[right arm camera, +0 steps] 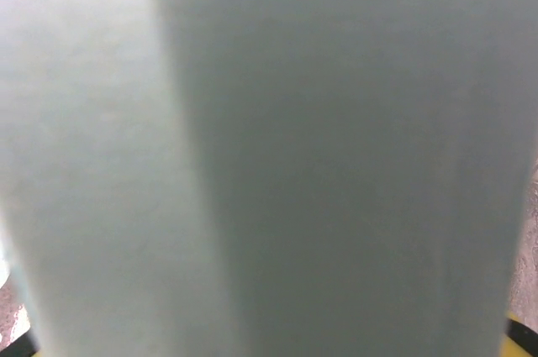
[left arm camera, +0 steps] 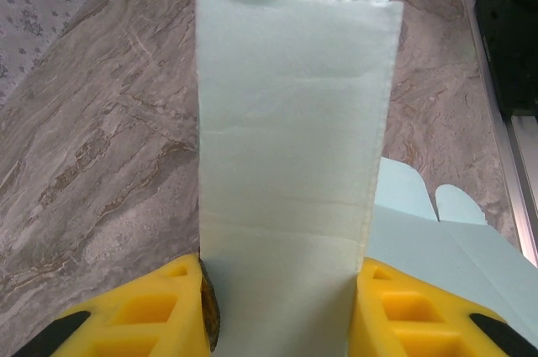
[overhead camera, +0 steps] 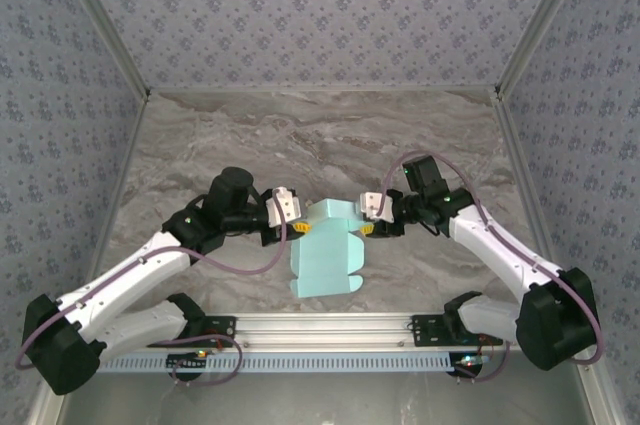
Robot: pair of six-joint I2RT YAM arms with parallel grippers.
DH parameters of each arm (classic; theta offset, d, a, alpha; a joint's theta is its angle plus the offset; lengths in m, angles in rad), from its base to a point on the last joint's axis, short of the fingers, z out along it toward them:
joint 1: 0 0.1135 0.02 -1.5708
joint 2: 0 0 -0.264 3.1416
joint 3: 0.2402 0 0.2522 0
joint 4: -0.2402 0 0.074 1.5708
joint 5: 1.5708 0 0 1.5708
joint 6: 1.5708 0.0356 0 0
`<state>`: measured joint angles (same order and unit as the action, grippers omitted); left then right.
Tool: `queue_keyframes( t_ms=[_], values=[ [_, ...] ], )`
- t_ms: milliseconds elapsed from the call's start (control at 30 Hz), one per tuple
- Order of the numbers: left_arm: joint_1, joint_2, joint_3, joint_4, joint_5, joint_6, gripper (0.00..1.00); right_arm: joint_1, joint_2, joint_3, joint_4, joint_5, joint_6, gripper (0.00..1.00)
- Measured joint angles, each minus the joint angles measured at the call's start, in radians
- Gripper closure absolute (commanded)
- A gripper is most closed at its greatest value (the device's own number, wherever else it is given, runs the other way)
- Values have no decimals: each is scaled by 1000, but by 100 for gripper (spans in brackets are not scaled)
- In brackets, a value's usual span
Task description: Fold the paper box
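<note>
**Paper box part-raised at mid-table, one gripper on each side**

Paper box (overhead camera: 325, 257): pale cyan-blue card, at the centre of the table (overhead camera: 330, 140), just beyond the rail (overhead camera: 320, 325) that carries the arm bases. Nearer half lies flat on the marble-patterned top, with rounded tabs along its right edge. Far portion is lifted into a raised fold that sits between the two grippers.

Left gripper (overhead camera: 301, 230): at the left edge of the raised fold. In the left wrist view a tall upright panel of the box (left arm camera: 290, 164) stands between the yellow fingers (left arm camera: 160, 315), one finger against each long edge. Fingers are clamped across the panel's width and grasp it. Flat card with tabs shows low on the right, behind the panel.

Right gripper (overhead camera: 368, 229): at the right edge of the raised fold, facing the left gripper. The right wrist view has the card (right arm camera: 269, 155) very close to the lens and blurred, with a sliver of yellow finger (right arm camera: 523, 330) at the lower right corner. Cannot tell whether these fingers are pressing the card or standing off it.

Surroundings: patterned walls (overhead camera: 320, 15) on three sides of the table.
</note>
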<state>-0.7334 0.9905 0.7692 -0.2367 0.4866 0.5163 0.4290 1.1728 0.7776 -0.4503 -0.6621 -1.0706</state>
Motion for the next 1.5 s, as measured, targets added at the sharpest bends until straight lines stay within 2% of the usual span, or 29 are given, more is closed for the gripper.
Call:
queue_keyframes(
  t_ms=[67, 167, 233, 333, 400, 567, 667, 767, 833, 867, 1033, 1233, 1367, 1500],
  values=[
    [0, 0, 0, 1, 0, 3, 75, 0, -6, -7, 10, 0, 0, 40],
    [0, 0, 0, 22, -8, -16, 75, 5, -6, -25, 24, 1, -2, 30],
    [0, 0, 0, 31, -8, -24, 75, 9, -6, -35, 26, 3, 0, 28],
    [2, 0, 0, 27, -9, -24, 75, 12, -6, -36, 25, 12, 0, 29],
    [7, 0, 0, 27, -11, -28, 75, 13, -6, -36, 27, 14, 0, 34],
    [14, -2, 0, 26, 0, -38, 75, 13, -6, -36, 35, 23, 1, 58],
    [13, -2, 0, 21, 15, -35, 75, 12, -6, -36, 36, 31, 6, 66],
    [14, -2, 0, 22, 15, -35, 75, 12, -6, -36, 35, 31, 7, 65],
    [14, -2, 0, 21, 15, -35, 75, 12, -6, -36, 35, 31, 7, 45],
    [14, -2, 0, 22, 15, -35, 75, 12, -6, -36, 36, 29, 6, 40],
    [24, -2, 0, 23, 11, -39, 75, 14, -6, -36, 36, 19, 3, 31],
    [27, -14, -9, 19, 11, -39, 75, 24, 32, -36, 45, 19, 4, 33],
    [27, -39, -27, 15, 16, -39, 75, 30, 37, -36, 64, 23, 6, 50],
    [27, -48, -28, 17, 25, -38, 75, 30, 22, -42, 88, 25, 20, 61]
  ],
)
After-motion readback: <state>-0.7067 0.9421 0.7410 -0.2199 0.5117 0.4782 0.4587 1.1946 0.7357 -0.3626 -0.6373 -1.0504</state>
